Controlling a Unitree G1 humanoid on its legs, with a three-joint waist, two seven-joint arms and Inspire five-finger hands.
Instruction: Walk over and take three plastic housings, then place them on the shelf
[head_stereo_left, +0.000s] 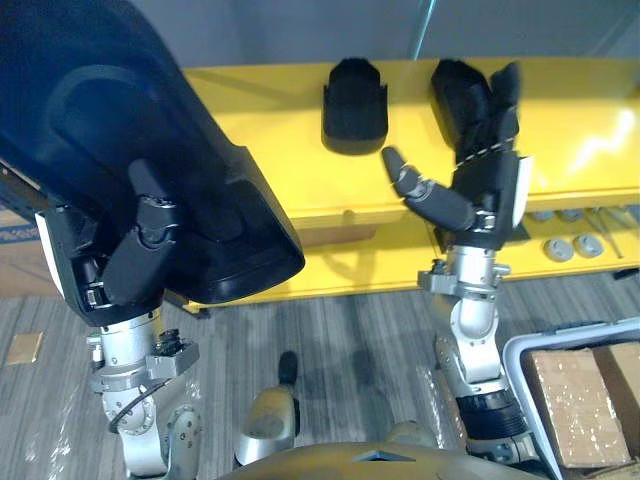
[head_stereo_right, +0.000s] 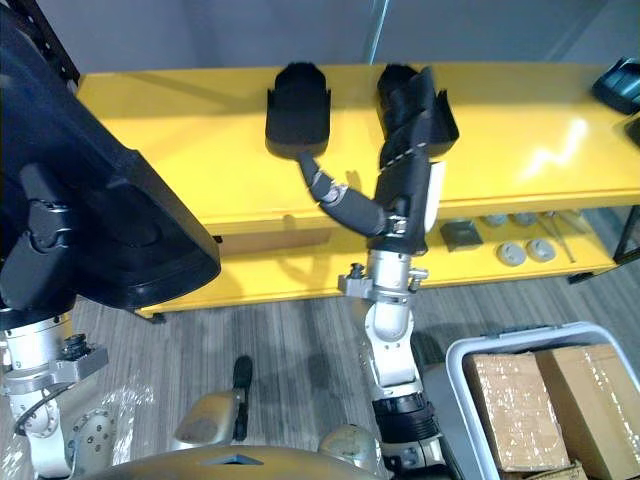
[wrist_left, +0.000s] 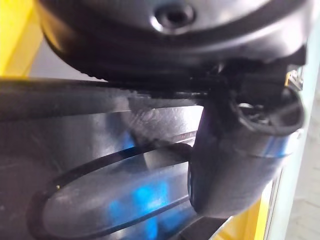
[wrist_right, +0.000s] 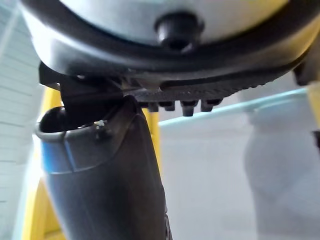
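Note:
A large black plastic housing (head_stereo_left: 120, 130) is up at the left, and my left hand (head_stereo_left: 140, 250) is shut on it, thumb pressed onto its glossy surface (wrist_left: 100, 190). Two smaller black housings lie on the yellow shelf top (head_stereo_left: 260, 110): one in the middle (head_stereo_left: 355, 105), one to its right (head_stereo_left: 455, 95). My right hand (head_stereo_left: 485, 185) is raised in front of the right one, open, fingers straight up and thumb spread towards the left. It holds nothing. That housing is partly hidden behind the fingers (head_stereo_right: 410, 110).
The lower shelf level carries round metal parts (head_stereo_left: 575, 245) at the right. A white bin (head_stereo_left: 520, 350) with cardboard boxes stands on the floor at the lower right. Another dark object (head_stereo_right: 620, 80) lies at the shelf's far right end.

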